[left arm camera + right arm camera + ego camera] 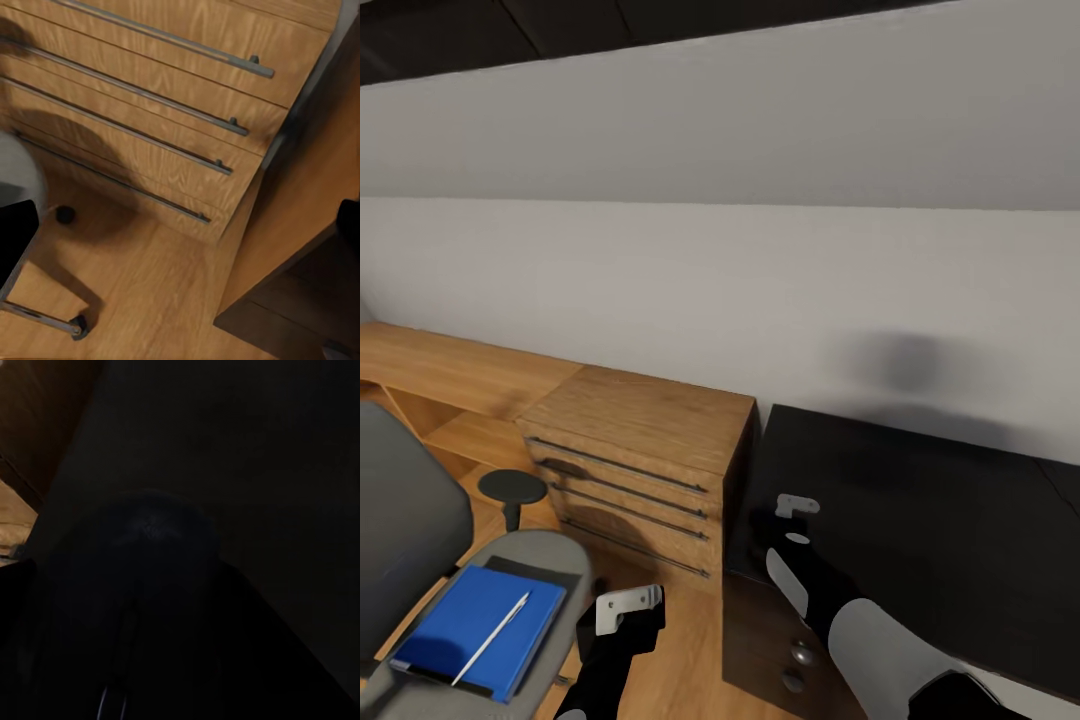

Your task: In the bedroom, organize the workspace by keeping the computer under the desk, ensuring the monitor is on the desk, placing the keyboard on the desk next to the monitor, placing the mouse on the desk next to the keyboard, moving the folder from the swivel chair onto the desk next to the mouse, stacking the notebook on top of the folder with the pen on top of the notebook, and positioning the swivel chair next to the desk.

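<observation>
- Two task things are seen on the seat of the swivel chair (pixel 550 560), at the floor's left: the folder (pixel 460 625) lies flat across the seat, and the pen (pixel 493 637) rests slantwise on top of it. Both have yet to be carried to the desk.
- Just right of the seat, the left gripper (pixel 628 603) hangs low over the wooden floor (pixel 150 300), near the folder, likely so that it is ready for it. Whether it is released or clenched cannot be told.
- Between chair and desk, a wooden cabinet (pixel 645 450) with bar handles stands against the wall.
- Over the tabletop (pixel 920 520), near its left edge, the right gripper (pixel 796 522) is held. It appears clenched on the mouse (pixel 146 562), which shows as a dark rounded shape close to that wrist camera, presumably to be set down here.
</observation>
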